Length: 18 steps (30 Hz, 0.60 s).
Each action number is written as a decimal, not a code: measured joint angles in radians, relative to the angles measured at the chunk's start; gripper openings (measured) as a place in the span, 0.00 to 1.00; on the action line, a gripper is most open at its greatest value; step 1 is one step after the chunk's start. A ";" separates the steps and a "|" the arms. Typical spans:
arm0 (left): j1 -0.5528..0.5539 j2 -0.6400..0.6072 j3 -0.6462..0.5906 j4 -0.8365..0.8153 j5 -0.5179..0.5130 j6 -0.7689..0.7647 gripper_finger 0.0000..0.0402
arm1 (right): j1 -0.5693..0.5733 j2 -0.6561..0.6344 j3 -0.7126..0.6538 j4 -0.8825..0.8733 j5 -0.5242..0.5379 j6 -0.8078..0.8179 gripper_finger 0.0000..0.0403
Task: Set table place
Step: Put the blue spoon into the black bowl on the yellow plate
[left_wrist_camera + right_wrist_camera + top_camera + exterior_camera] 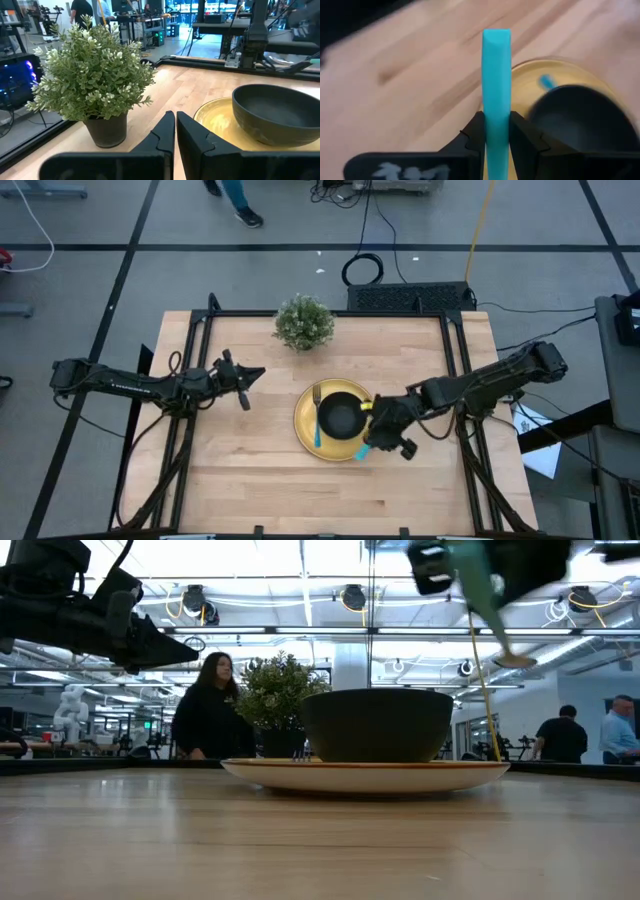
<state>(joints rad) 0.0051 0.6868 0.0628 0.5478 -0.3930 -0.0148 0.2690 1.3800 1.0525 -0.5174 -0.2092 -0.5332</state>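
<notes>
Table [260,480]: light-wood planks, black frame, takes up most of the high view.

Left arm: reaches in from the left side, held above the boards. Left gripper [252,376] hangs clear of the wood, well apart from the plate, pointing toward the plant and plate. Its fingers [167,135] are pressed together with only a thin slit between them; nothing in them.

Right arm: comes in from the right. Right gripper [368,442] sits over the plate's right edge. In the right wrist view its fingers [475,132] are narrow, clamped on either side of a flat light-blue handle that stands straight out from them. That is the spoon [497,85]; in the low view the spoon's metal bowl [513,661] is raised well above the table, higher than the bowl's rim, though that view is blurred there, so the tilt is only roughly readable.

Plate [305,438]: round, yellow, flat on the table, right of centre.

Plant [304,322]: small bushy green, dark pot, near the far edge, apart from the plate.

Bowl [341,415]: black, smaller than the plate, resting on the plate.

Fork [317,420]: light-blue handle, lying on the plate just left of the bowl, tines toward the plant side.

People stand in the room beyond the table.
</notes>
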 joint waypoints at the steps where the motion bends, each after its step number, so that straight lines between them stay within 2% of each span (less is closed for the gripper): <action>1: 0.000 0.000 0.000 0.001 0.002 -0.003 0.06 | -0.013 0.002 0.017 0.005 0.000 0.036 0.12; 8: 0.000 0.000 0.000 0.001 0.008 -0.016 0.06 | -0.090 0.004 0.068 0.101 -0.002 0.197 0.12; 18: 0.000 0.000 0.000 -0.014 0.008 -0.024 0.06 | -0.184 0.007 0.071 0.334 -0.005 0.427 0.12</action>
<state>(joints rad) 0.0051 0.6868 0.0628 0.5337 -0.3847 -0.0391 0.0851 1.3872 1.1235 -0.1833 -0.2142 -0.1064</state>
